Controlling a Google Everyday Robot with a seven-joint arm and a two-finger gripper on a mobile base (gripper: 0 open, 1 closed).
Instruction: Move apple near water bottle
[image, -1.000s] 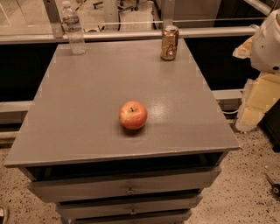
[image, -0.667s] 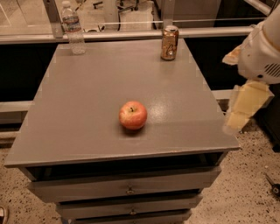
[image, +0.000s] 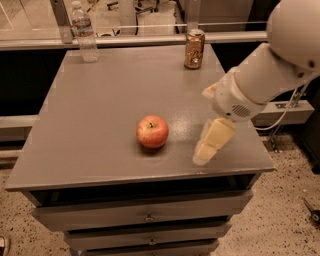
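Note:
The apple (image: 152, 131), red with yellowish patches and a dark stem, sits on the grey table (image: 110, 100) near its front middle. The water bottle (image: 83, 31), clear with a white cap, stands at the table's far left corner. My gripper (image: 204, 125) hangs over the table's front right part, just right of the apple and apart from it. Its cream fingers (image: 214, 141) are spread open and hold nothing. The white arm (image: 280, 60) reaches in from the upper right.
A brown-gold drink can (image: 194, 48) stands at the table's far right. The table has drawers (image: 147, 217) below its front edge. A rail and glass partition (image: 150, 39) run behind the table. Speckled floor lies to the right.
The arm has swung in from the right edge over the table, bringing the gripper close to the apple's right side. The apple, bottle and can have not moved.

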